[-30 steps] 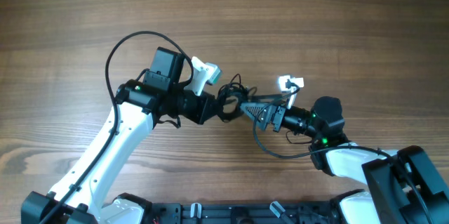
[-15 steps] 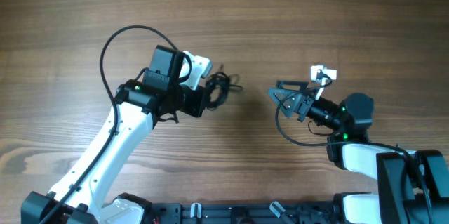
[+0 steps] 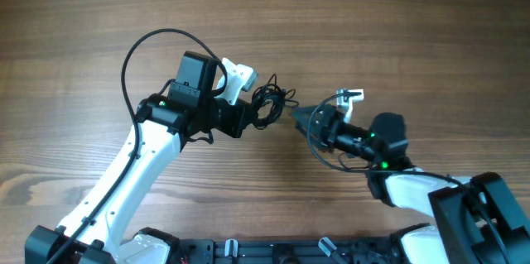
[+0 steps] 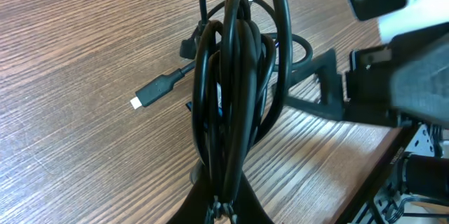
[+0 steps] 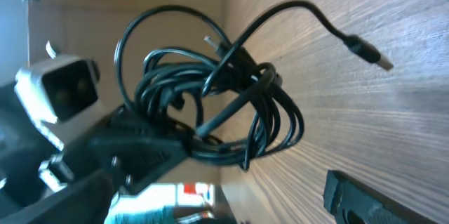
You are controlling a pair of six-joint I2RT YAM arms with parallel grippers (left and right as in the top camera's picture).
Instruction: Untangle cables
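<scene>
Brown wood-grain tabletop all round, bare apart from arms and cord.

Could go wrong in several ways from here. Could pull the knot tighter rather than looser, by closing on the whole bundle instead of one loop; strands packed close and crossing, hard to single out. Could yank the coil clean out of the clamp, or strain a plug end, by tugging hard against a closed grip. Could knock finger against finger, given such closeness of the two tools. Might also snag the thicker arm wire, looped just at 6 o'clock of the right gripper.

Left gripper: clamped fully closed on the cables, pinching the coil at its 8 o'clock edge, with the loops standing up on edge in the left wrist view. Right gripper: spread wide, holding nothing, pointing at the coil from about 4 o'clock, near it but apart.

One loose plug end sticking out at 9 o'clock of the coil in the left wrist view. Another tail arching away toward 2 o'clock in the right wrist view. Hard to tell whether either rests on the wood. Safest target, as a judgement: one of those free tails, not the tangled mass.
</scene>
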